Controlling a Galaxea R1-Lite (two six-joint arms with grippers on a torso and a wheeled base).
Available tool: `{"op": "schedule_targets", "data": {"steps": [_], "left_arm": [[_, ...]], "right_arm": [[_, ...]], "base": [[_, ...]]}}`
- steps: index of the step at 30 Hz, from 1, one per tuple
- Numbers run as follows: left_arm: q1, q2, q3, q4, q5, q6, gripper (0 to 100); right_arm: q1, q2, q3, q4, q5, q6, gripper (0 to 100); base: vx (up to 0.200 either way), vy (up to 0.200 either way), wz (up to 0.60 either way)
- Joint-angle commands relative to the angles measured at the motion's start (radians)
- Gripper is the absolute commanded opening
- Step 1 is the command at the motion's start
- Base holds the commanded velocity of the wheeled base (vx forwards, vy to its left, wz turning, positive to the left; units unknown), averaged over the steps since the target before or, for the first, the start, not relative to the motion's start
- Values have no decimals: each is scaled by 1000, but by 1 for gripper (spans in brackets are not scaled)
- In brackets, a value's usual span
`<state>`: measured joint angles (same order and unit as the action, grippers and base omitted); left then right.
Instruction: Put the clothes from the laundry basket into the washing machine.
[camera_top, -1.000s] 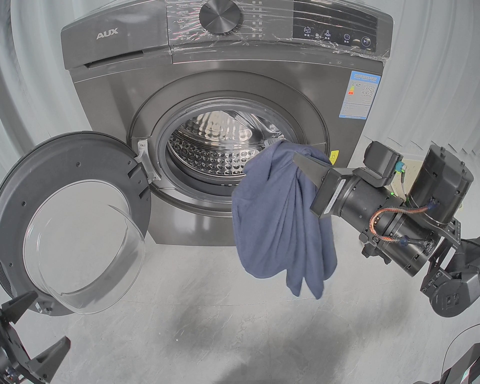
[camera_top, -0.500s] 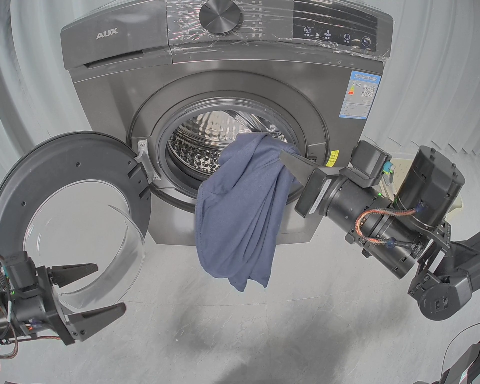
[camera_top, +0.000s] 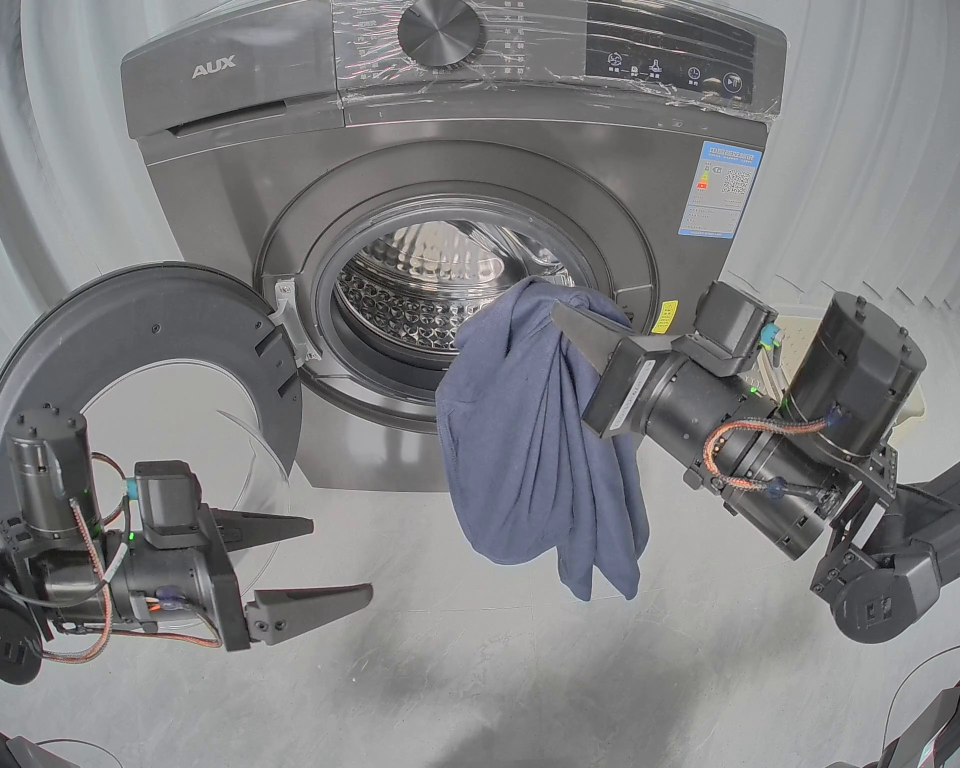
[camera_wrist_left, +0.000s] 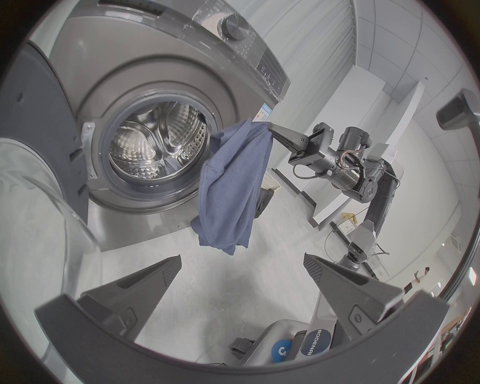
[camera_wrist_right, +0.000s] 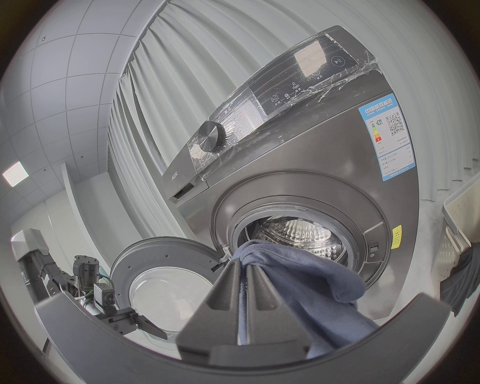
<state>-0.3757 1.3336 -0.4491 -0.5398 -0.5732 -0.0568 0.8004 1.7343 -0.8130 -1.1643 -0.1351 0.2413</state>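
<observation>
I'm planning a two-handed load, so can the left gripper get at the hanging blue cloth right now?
Probably yes. The left gripper is open, low and to the left of the blue cloth, with only bare floor between them.

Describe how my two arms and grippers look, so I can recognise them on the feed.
Both match: matte black cylindrical wrists, each topped by a boxy module. The left gripper and right gripper have two dark grey, pointed wedge fingers. An orange braided cable loops along each wrist, beside a teal connector.
</observation>
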Motion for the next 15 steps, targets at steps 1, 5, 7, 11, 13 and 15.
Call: {"op": "schedule_targets", "data": {"steps": [1, 5, 7, 11, 13, 15], "left_arm": [[-20, 98, -48, -2, -1, -18, 100], [-20, 128, -63, -2, -4, -18, 100], [-20, 148, -80, -2, -4, -18, 100], [-12, 191, -100, -22, -13, -15, 100], [-11, 216, -103, -54, -14, -18, 100], [-9, 243, -108, -86, -16, -21, 100]], "right_arm": [[2, -1, 0, 0, 0, 0, 0], [3, -2, 0, 0, 0, -4, 0], [3, -2, -2, 0, 2, -4, 0], [5, -1, 0, 0, 2, -5, 0], [6, -1, -2, 0, 3, -5, 0], [8, -1, -2, 0, 3, -5, 0]], "base": [[0, 0, 0], [0, 0, 0], [0, 0, 0], [0, 0, 0], [0, 0, 0], [0, 0, 0]]}}
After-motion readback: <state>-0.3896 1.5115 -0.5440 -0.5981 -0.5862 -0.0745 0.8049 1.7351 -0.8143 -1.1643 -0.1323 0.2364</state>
